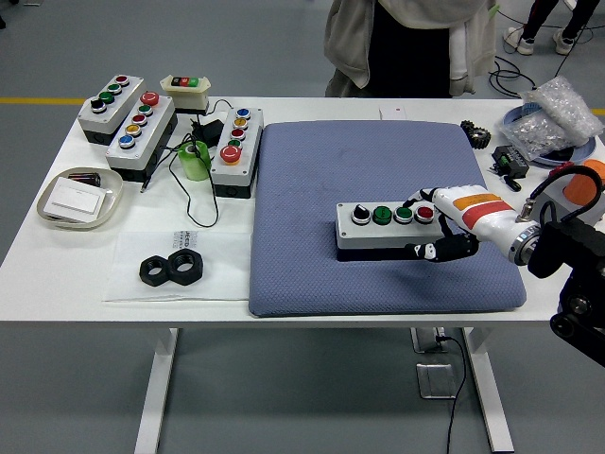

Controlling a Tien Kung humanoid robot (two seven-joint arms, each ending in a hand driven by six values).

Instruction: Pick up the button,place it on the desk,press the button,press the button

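A grey button box [383, 225] with a black, two green and a red button lies on the blue mat [378, 170], right of centre. My right hand [430, 227] comes in from the right and grips the box's right end, with fingers on its top by the red button [425, 214] and the thumb on its front side. The box rests flat on the mat. The left arm is out of view.
Three more button boxes [128, 118] [236, 147] and a small switch box [185, 92] stand at the back left. A dish [79, 199], green tape roll [196, 161], two black nuts [172, 269] lie left. Bagged parts [553, 118] sit at the right. A person stands behind the table.
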